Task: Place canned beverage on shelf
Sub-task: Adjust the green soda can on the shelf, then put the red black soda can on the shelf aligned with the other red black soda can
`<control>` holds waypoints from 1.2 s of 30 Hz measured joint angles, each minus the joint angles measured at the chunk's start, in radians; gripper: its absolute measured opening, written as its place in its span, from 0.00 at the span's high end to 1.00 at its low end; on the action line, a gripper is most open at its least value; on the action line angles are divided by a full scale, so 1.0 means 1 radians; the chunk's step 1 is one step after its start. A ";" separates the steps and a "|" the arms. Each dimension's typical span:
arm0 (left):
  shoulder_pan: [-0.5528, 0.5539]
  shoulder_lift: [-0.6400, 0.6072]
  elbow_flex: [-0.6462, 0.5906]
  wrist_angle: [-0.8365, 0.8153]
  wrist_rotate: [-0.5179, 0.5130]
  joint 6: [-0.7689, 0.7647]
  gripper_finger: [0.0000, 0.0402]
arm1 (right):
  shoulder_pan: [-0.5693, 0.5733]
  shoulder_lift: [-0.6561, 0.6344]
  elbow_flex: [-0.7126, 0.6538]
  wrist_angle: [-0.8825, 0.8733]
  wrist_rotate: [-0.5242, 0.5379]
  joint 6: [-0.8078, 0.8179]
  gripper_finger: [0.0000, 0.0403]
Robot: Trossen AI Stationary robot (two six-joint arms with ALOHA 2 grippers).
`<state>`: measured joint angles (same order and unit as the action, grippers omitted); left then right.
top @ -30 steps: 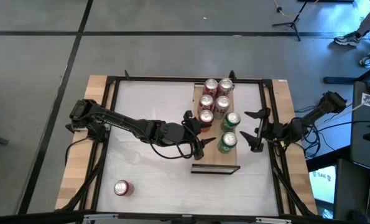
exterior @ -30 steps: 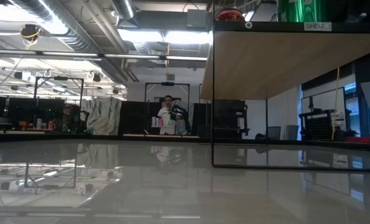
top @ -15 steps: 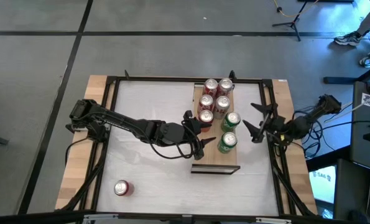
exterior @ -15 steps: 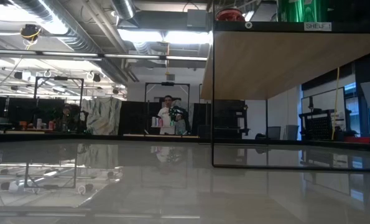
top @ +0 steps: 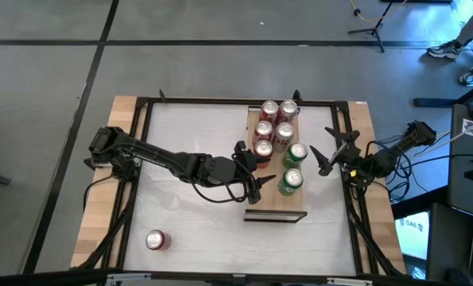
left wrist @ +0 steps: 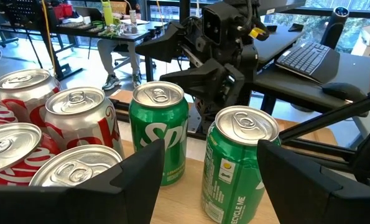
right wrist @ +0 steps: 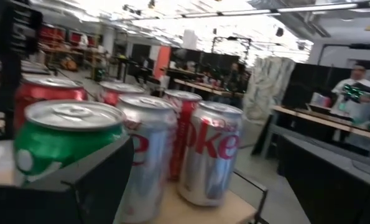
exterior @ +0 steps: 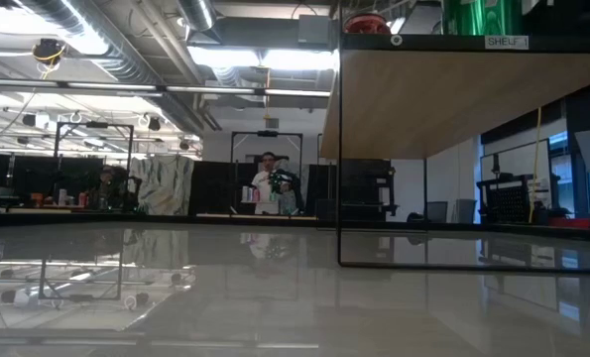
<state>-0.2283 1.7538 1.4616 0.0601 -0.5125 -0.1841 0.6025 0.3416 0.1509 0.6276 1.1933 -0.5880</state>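
The shelf [top: 274, 202] is a light-wood board raised on a black frame, and its underside [exterior: 453, 99] shows in the low view. Several red cans [top: 263, 129] and two green cans [top: 296, 153] [top: 290, 181] stand upright on it. One more red can [top: 155, 240] sits on the white tabletop at the near left. My left gripper [top: 250, 168] is open at the shelf's left edge, its fingers [left wrist: 141, 180] level, with the green cans [left wrist: 237, 162] beyond them. My right gripper [top: 326, 148] is open, just right of the shelf and touching nothing.
A black frame [top: 145, 119] rims the tabletop, with posts [exterior: 338, 149] holding up the shelf. The middle and left of the white tabletop [top: 188, 214] hold only the lone red can. People sit at desks in the room behind [exterior: 267, 183].
My right gripper has rolled about its own line and tipped upward, shifting a little toward the table's far edge beside the shelf, and it has stayed open. The cans have not moved.
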 joint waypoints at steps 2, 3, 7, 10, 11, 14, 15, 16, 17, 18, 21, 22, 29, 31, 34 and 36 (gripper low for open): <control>0.000 0.000 0.000 0.000 0.000 0.000 0.38 | 0.000 0.000 0.000 -0.010 0.022 0.000 0.04; 0.000 0.000 0.000 0.000 0.000 0.000 0.38 | 0.000 0.000 0.000 -0.015 0.029 0.000 0.04; 0.000 0.000 0.000 0.000 0.000 0.000 0.38 | 0.000 0.000 0.000 -0.063 0.059 0.027 0.04; 0.000 0.000 0.000 0.000 0.000 0.000 0.38 | 0.000 0.000 0.000 -0.128 0.073 0.082 0.04; 0.000 0.000 0.000 0.000 0.000 0.000 0.38 | 0.000 0.000 0.000 -0.150 0.073 0.101 0.04; 0.000 0.000 0.000 0.000 0.000 0.000 0.38 | 0.000 0.000 0.000 -0.203 0.070 0.163 0.04; 0.000 0.000 0.000 0.000 0.000 0.000 0.38 | 0.000 0.000 0.000 -0.217 0.067 0.181 0.04; 0.000 0.000 0.000 0.000 0.000 0.000 0.38 | 0.000 0.000 0.000 -0.231 0.060 0.196 0.04; 0.000 0.000 0.000 0.000 0.000 0.000 0.38 | 0.000 0.000 0.000 -0.241 0.050 0.210 0.04; 0.000 0.000 0.000 0.000 0.000 0.000 0.38 | 0.000 0.000 0.000 -0.251 0.035 0.224 0.04; 0.000 0.000 0.000 0.000 0.000 0.000 0.38 | 0.000 0.000 0.000 -0.285 -0.030 0.267 0.04; 0.000 0.000 0.000 0.000 0.000 0.000 0.38 | 0.000 0.000 0.000 -0.299 -0.051 0.277 0.04; 0.000 0.000 0.000 0.001 0.000 -0.024 0.38 | 0.000 0.000 0.000 -0.413 -0.087 0.377 0.04; 0.000 0.000 0.000 0.001 0.000 -0.025 0.38 | 0.000 0.001 0.000 -0.442 -0.088 0.404 0.04; 0.000 0.000 0.000 0.001 0.000 -0.025 0.38 | -0.001 0.001 0.000 -0.476 -0.100 0.437 0.04; 0.000 0.000 0.000 0.001 0.000 -0.026 0.38 | -0.001 0.001 0.000 -0.486 -0.126 0.455 0.04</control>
<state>-0.2283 1.7538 1.4616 0.0608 -0.5125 -0.2096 0.6014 0.3424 0.1505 0.1416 1.0673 -0.1332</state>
